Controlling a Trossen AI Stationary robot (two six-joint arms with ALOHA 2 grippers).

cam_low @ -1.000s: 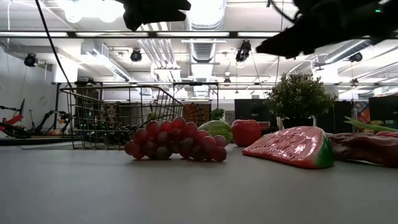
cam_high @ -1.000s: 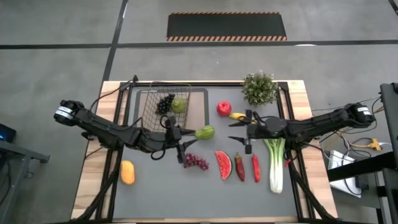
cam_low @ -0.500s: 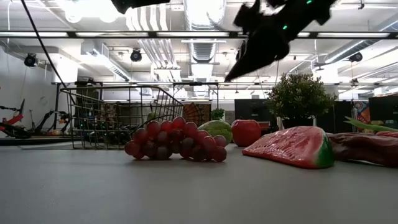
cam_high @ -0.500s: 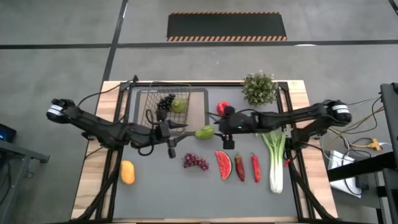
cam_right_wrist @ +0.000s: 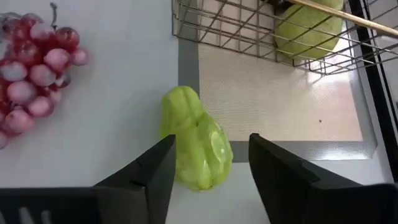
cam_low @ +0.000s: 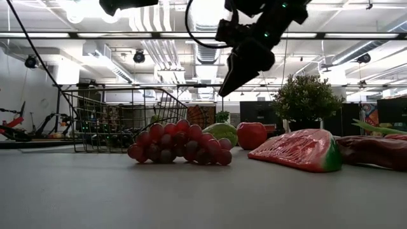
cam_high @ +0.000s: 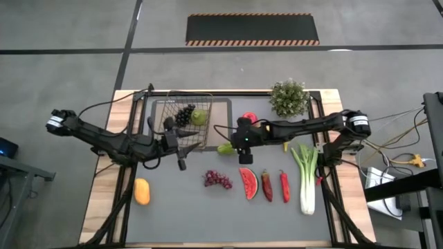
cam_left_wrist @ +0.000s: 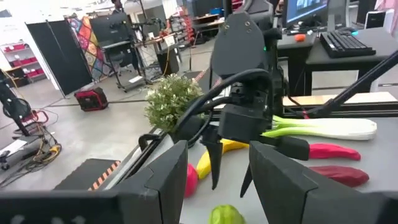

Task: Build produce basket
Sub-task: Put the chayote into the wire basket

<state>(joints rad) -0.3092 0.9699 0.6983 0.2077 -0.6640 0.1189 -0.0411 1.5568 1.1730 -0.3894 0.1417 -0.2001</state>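
Right gripper (cam_right_wrist: 208,186) hangs above the green pear (cam_right_wrist: 194,148), fingers spread to either side of it, not touching. That pear lies at the tan mat's (cam_right_wrist: 273,99) edge, just beside the basket (cam_high: 181,116). The basket holds 1 more pear (cam_high: 199,117) and dark grapes (cam_high: 183,115). Left gripper (cam_high: 181,162) hovers just in front of the basket, fingers spread, holding nothing.

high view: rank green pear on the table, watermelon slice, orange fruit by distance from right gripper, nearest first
Measured from the right gripper, open above the table's middle:
1. Green pear, right beside it, on the basket side.
2. Watermelon slice, toward the front edge.
3. Orange fruit, far off at the front left.
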